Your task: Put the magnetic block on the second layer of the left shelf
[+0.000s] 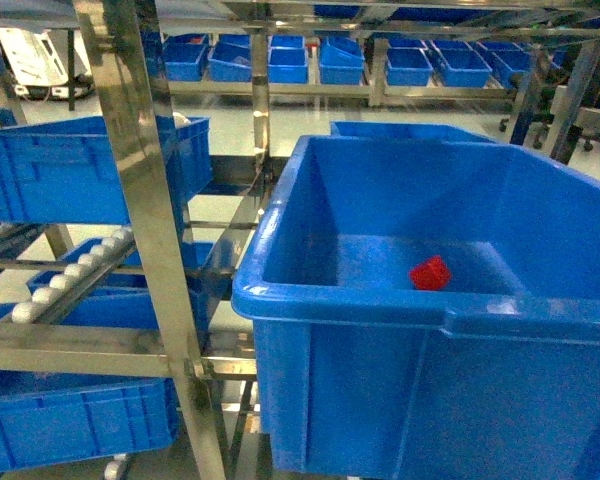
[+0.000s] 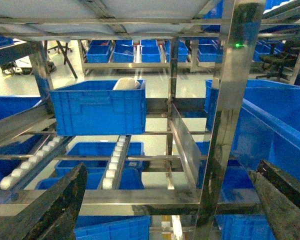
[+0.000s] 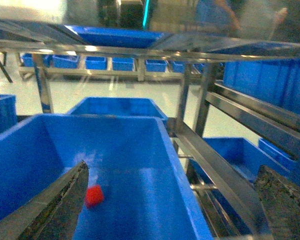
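Note:
The magnetic block (image 1: 430,272), a small red cube, lies loose on the floor of a large deep blue crate (image 1: 380,400). That crate stands to the right of the left shelf second layer, whose steel front rail (image 1: 80,348) and white rollers (image 1: 70,272) show to its left. In the right wrist view the block (image 3: 94,195) lies just past the left fingertip (image 3: 65,200) of my right gripper (image 3: 172,210), which is open and empty above the crate's right rim. My left gripper (image 2: 165,210) is open and empty, facing the steel rack front. Neither gripper shows in the head view.
A steel perforated upright (image 1: 155,230) stands just left of the crate. Another blue crate (image 1: 80,170) sits on the tier behind it, holding something white (image 2: 127,84). Lower blue bins (image 1: 70,420) lie below the rollers. Rows of blue bins (image 1: 280,60) fill far shelves.

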